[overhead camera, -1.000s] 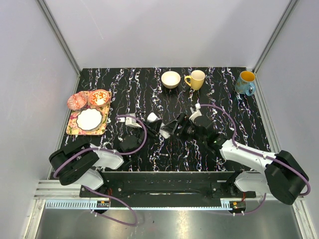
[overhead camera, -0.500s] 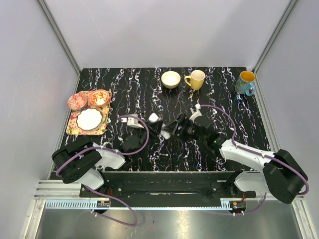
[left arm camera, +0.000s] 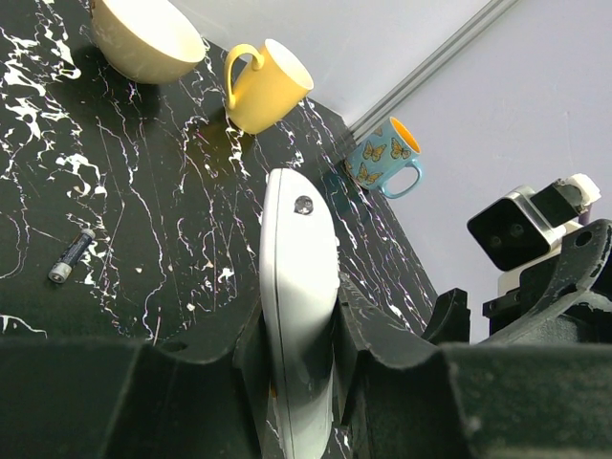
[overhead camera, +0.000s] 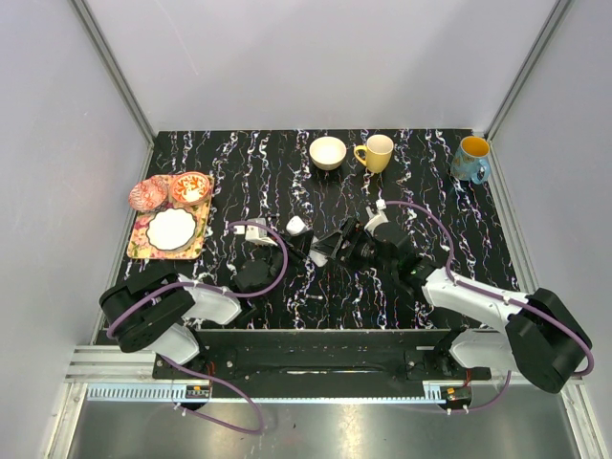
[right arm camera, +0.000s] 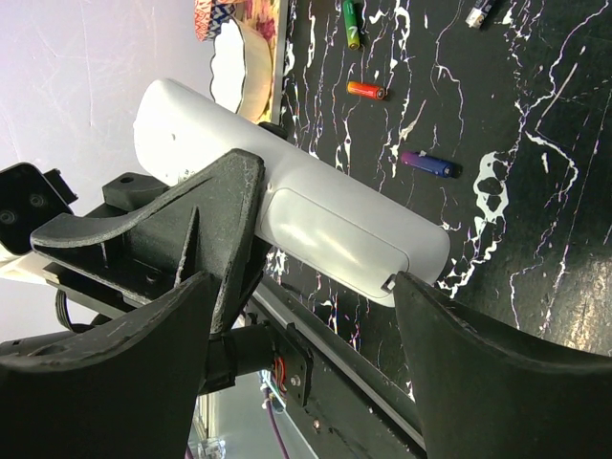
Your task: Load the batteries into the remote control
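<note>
The white remote control is clamped edge-on between the jaws of my left gripper, which is shut on it above the table. In the right wrist view the remote control shows its back cover. My right gripper is open wide around the remote's lower end, with one fingertip at the cover's tab. From above, the left gripper and right gripper meet at mid-table. Batteries lie on the table: an orange one, a bluish one, a green one.
A further battery lies left of the remote. At the back stand a cream bowl, a yellow mug and a blue butterfly mug. A patterned tray with a white plate and small bowls sits at the left.
The left arm and its cable have shifted slightly to the right, carrying the remote. The right arm has hardly moved.
</note>
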Robot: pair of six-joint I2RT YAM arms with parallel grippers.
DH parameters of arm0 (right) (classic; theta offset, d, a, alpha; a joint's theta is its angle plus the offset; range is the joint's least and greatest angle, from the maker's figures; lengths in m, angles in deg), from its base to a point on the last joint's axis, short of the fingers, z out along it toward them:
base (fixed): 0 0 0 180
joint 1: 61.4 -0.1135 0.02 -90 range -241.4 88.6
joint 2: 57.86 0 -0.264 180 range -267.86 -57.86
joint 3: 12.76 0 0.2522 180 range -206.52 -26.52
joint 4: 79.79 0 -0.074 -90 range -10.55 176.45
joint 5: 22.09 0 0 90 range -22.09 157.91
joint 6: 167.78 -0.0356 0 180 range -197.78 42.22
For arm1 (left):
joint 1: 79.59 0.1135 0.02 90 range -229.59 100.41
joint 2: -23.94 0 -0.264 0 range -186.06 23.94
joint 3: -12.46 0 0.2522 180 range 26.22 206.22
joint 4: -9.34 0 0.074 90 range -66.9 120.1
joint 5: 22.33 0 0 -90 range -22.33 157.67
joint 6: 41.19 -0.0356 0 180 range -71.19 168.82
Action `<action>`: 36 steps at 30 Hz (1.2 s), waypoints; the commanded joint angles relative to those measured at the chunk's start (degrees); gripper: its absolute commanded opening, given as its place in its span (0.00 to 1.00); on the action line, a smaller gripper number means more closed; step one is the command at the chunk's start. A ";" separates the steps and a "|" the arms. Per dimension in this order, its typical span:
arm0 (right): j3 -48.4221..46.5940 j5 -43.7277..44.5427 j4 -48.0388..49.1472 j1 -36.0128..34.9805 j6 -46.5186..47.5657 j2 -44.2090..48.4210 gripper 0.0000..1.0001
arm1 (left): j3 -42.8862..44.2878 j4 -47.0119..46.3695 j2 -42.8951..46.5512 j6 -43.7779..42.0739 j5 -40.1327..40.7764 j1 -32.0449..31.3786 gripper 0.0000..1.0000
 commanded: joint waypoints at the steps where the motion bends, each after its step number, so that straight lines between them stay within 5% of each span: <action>1: -2.73 -1.65 8.11 0.25 -0.25 1.00 0.80 | 1.80 -1.98 -0.44 0.56 -2.85 -2.01 0.00; 36: -2.47 -2.96 8.64 0.25 -1.83 3.37 0.80 | 1.63 -1.63 0.44 -3.66 1.46 -3.07 0.00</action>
